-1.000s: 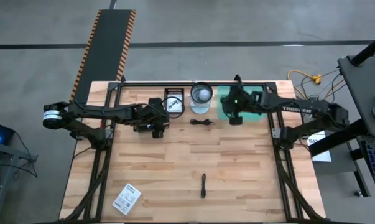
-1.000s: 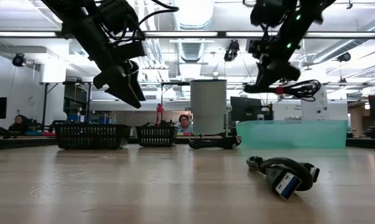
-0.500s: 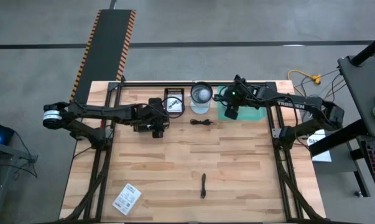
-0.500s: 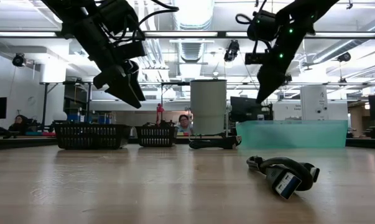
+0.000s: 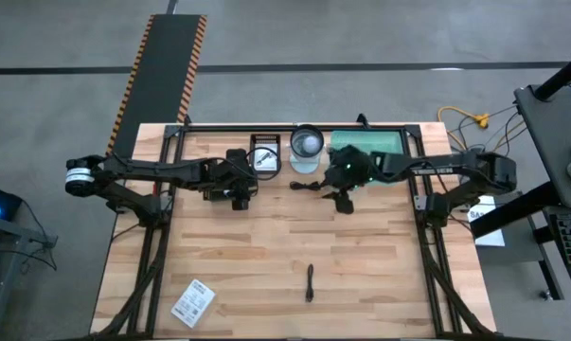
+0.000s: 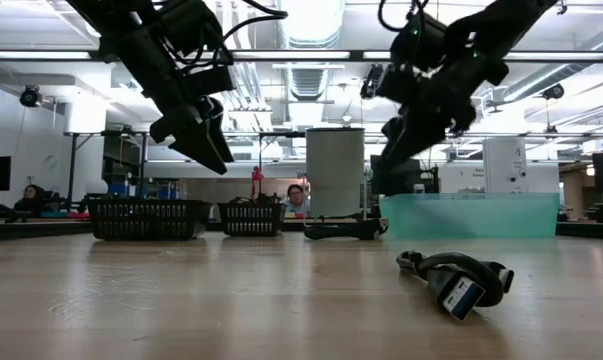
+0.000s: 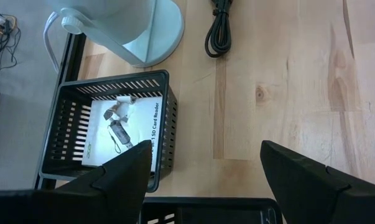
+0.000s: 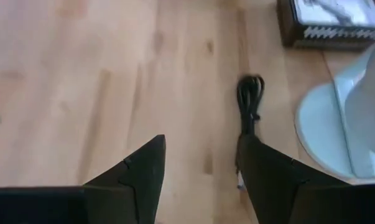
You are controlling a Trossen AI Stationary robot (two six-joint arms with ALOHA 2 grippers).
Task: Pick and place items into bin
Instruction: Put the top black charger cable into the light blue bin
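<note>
item: thin black coiled cable [image 5: 309,187], lying flat on the wooden table [image 5: 266,256], just beside the right claw [image 5: 340,199] on its left-arm side; in the right wrist view the cable [image 8: 249,102] sits ahead of the spread fingers [image 8: 137,171], not touching them.
right claw: raised above the table in the low view [image 6: 396,135], fingers parted, holding nothing.
bin: translucent green tray [image 5: 368,144] on the far side of the right claw, near it; contents cannot be told.
item: bundled black cable with a blue-tipped plug, well apart from both claws, toward the near edge of the table.
item: flat white printed packet [image 5: 192,302], near the table's near left corner, far from either claw.
left claw [image 5: 240,199]: raised over the table, fingers [image 7: 122,177] open and empty; just beyond it a black slotted basket [image 7: 109,134] holding a white card and small bits.
white round-based stand [image 5: 306,147]: between the basket and the green tray.
</note>
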